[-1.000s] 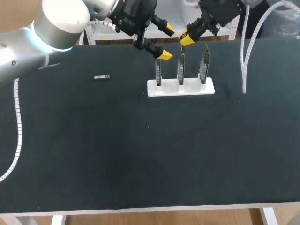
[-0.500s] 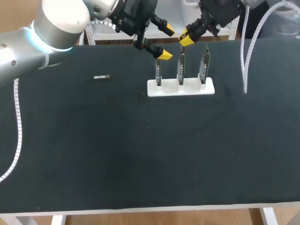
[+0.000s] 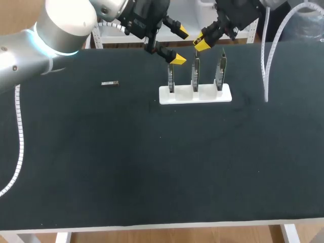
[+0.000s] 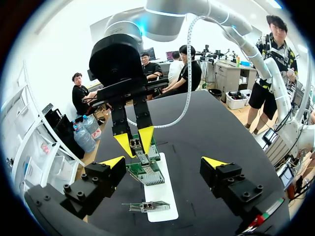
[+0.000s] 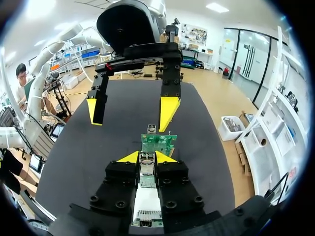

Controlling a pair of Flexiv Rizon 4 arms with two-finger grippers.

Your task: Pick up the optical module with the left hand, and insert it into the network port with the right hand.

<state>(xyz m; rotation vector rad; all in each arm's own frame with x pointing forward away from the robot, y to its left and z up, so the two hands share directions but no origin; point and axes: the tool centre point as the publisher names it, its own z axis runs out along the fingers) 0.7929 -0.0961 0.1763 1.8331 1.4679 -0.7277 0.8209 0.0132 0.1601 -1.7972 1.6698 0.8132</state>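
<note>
Black worktop [image 3: 152, 167]. One white base [image 3: 195, 95] at the far middle, with 3 green circuit boards standing upright in a row in it: left board [image 3: 171, 78], middle board [image 3: 195, 75], right board [image 3: 221, 73]. Each board carries a silver network port near its top.

One loose optical module [image 3: 110, 83] lies flat on the worktop. It is well apart from the base, toward the left arm's side, and nothing touches it.

2 grippers, 4 yellow tips in all.

The left gripper [image 3: 180, 47] hangs over the far edge of the worktop, just above and beside the left board. Its fingers are spread wide and hold nothing. In the left wrist view this gripper [image 4: 163, 162] has the base [image 4: 165, 196] and the boards ahead of it and between its open tips, touching none of them.

The right gripper [image 3: 201, 42] is just above the top of the middle board. In the right wrist view its tips [image 5: 147, 157] are pressed close on a small silver piece [image 5: 146, 159] at the top of that board, one tip on each side. The left wrist view shows the same pinch [image 4: 134, 142]. Cannot tell if the piece is a second module or the port's own cage, or if it is seated.

The far board [image 5: 158, 142] stands just ahead of the right gripper's fingers.
</note>
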